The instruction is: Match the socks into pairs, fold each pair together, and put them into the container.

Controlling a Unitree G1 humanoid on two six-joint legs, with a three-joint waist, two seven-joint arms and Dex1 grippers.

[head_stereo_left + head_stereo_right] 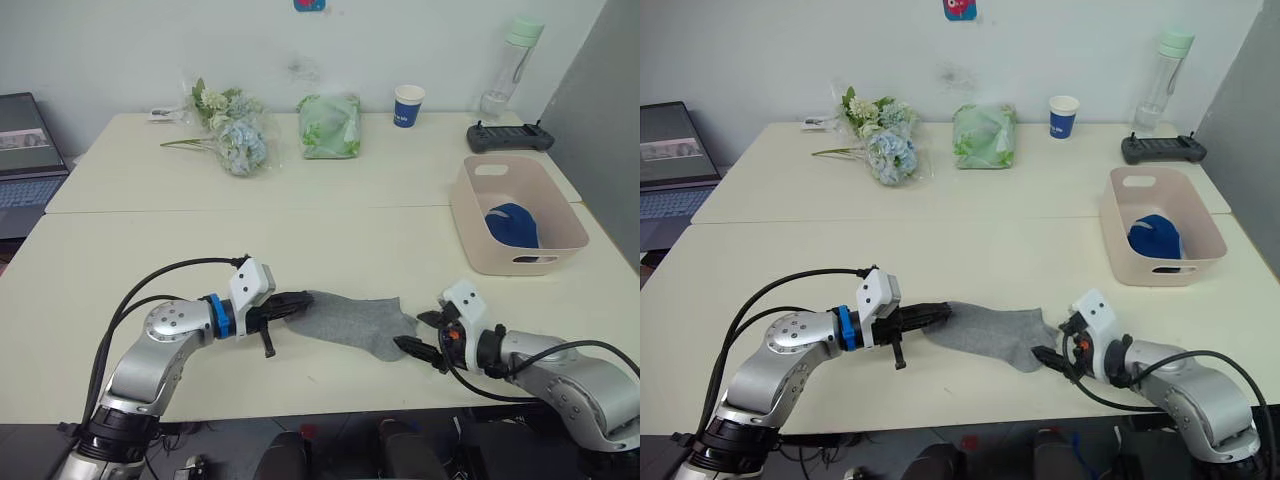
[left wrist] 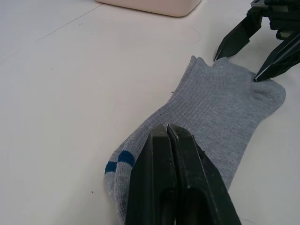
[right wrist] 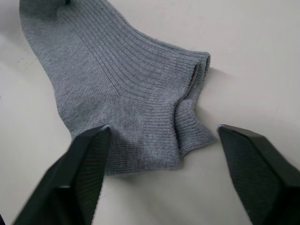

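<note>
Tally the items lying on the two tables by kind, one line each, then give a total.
Grey socks: 1 visible, possibly two stacked
Pink tub holding something blue: 1
Paper cup: 1
Green wrapped bundle: 1
Flower bunch: 1
Water bottle: 1
Black controller: 1
Total: 7

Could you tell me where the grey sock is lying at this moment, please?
The grey sock lies flat on the near table, between the left gripper shut on its toe and the open right gripper at its cuff.
</note>
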